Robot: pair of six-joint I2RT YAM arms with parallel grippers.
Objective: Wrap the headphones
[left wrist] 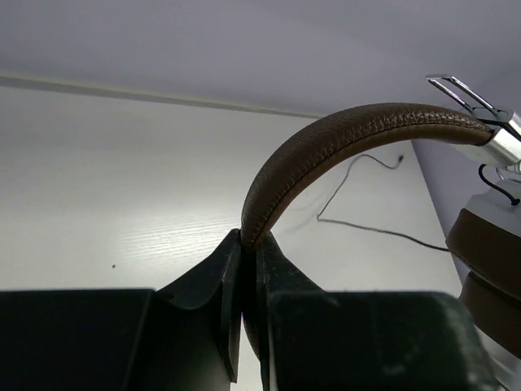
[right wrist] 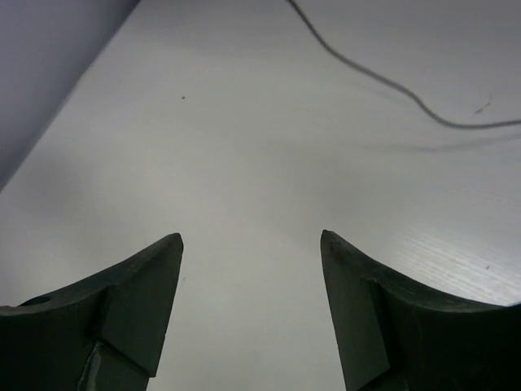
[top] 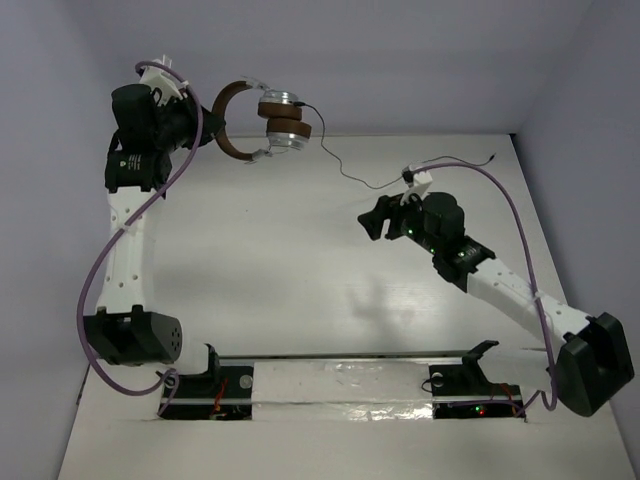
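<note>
The headphones (top: 262, 122) hang in the air at the far left, brown headband to the left, silver earcups with brown pads to the right. My left gripper (top: 213, 130) is shut on the headband (left wrist: 326, 147), which shows clamped between the jaws in the left wrist view. The thin black cord (top: 345, 170) drops from the earcups and trails right across the table towards its plug end (top: 493, 157). It also shows in the left wrist view (left wrist: 366, 224) and right wrist view (right wrist: 374, 81). My right gripper (top: 374, 222) is open and empty above the table, near the cord.
The white table (top: 300, 280) has grey walls at the back and sides. The thick purple robot cables (top: 515, 215) loop beside each arm. The arm bases and a taped strip (top: 340, 385) lie along the near edge.
</note>
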